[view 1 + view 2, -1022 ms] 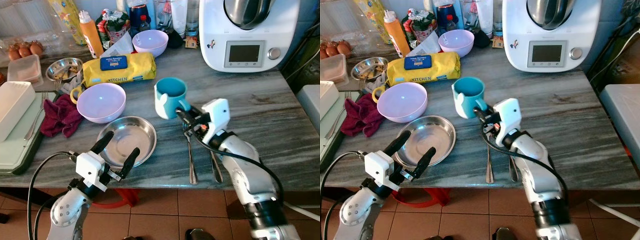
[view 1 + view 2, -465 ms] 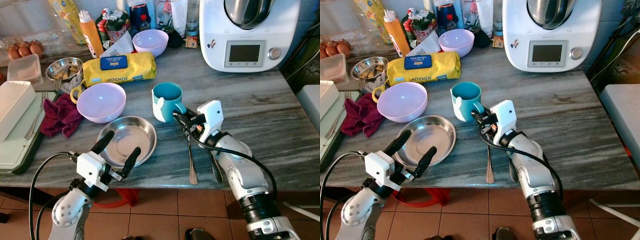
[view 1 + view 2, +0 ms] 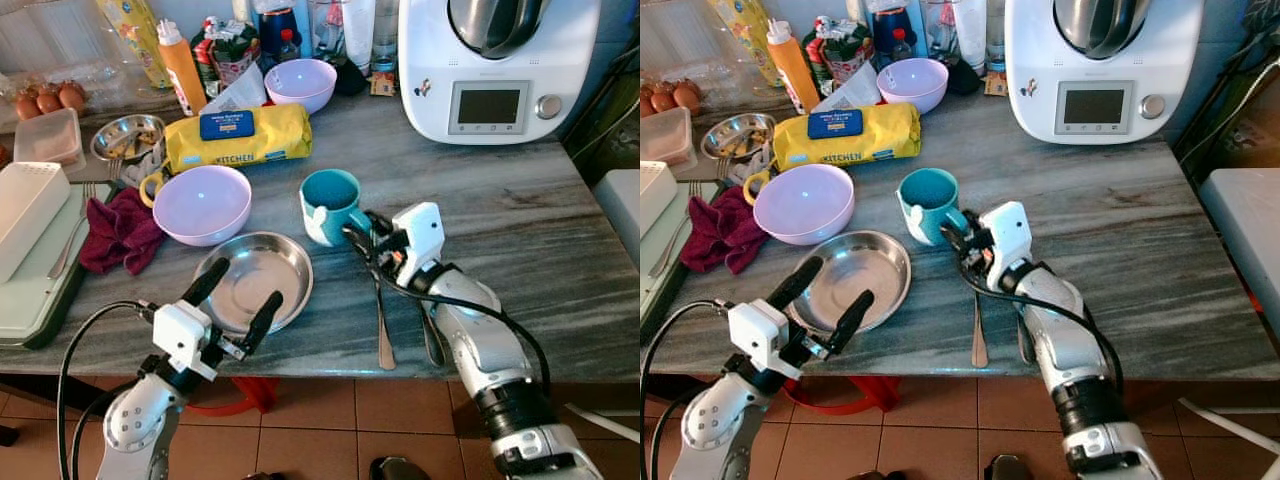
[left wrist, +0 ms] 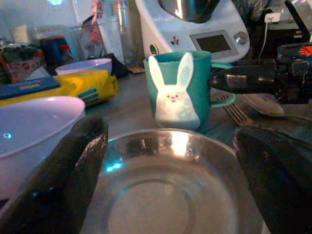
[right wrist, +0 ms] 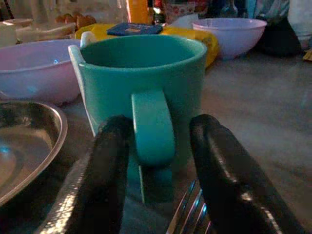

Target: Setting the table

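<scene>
We have the teal ceramic mug with a white rabbit face point(image 3: 331, 204) standing on the grey marbled worktop point(image 3: 520, 215), just right of the round steel plate point(image 3: 255, 280). Our right tool point(image 3: 356, 233) has its fingers spread either side of the mug's handle, no longer pinching. We should back the open fingers away from the handle and keep the mug upright. Our left tool point(image 3: 235, 304) hovers open at the plate's near rim.

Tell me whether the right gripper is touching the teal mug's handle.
Cannot tell. In the right wrist view the right gripper straddles the teal mug's handle, its fingers close on both sides, but neither contact nor a gap shows plainly.
</scene>
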Available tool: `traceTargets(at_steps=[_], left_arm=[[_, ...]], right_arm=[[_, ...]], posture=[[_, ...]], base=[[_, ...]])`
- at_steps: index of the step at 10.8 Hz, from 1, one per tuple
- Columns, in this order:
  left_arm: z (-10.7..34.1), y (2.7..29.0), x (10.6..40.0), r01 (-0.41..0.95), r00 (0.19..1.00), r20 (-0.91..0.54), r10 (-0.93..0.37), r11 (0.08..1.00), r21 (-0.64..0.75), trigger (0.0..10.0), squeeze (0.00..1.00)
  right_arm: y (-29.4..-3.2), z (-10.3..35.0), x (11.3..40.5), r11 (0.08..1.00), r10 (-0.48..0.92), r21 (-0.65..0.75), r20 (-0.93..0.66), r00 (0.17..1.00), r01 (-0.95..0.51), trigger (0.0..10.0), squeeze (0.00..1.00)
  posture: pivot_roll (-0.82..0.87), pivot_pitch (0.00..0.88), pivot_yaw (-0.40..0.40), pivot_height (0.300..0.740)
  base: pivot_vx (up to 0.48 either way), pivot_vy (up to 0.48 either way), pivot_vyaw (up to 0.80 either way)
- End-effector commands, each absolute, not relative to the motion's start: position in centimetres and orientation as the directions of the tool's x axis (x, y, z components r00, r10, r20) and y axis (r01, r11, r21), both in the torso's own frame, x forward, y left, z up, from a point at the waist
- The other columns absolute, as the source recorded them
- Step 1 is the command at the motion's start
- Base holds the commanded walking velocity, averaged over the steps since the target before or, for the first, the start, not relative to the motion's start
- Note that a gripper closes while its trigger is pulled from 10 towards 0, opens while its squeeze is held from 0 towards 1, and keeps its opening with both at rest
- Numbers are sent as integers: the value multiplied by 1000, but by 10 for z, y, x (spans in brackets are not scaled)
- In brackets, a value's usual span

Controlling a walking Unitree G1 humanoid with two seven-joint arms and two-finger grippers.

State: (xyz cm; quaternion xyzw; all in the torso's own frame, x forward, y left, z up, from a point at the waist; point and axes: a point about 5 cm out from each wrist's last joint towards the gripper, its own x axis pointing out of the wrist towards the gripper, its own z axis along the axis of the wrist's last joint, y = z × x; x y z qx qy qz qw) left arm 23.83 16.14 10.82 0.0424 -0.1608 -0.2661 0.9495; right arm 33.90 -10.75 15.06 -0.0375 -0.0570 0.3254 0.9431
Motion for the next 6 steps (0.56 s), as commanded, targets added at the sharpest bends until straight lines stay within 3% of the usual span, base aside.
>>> traceTargets(at_steps=[1, 6], left_arm=[[109, 162, 237, 502, 802, 270, -534, 846, 180, 10000, 0], [108, 164, 240, 493, 806, 274, -525, 851, 182, 10000, 0]], right_arm=[[-103, 153, 340, 777, 628, -119, 96, 772, -618, 10000, 1000], [-97, 203, 336, 788, 615, -204, 279, 737, -581, 10000, 1000]], posture=[[-67, 164, 72, 740], [-67, 163, 72, 740]], base=[[0, 0, 0], [0, 0, 0]])
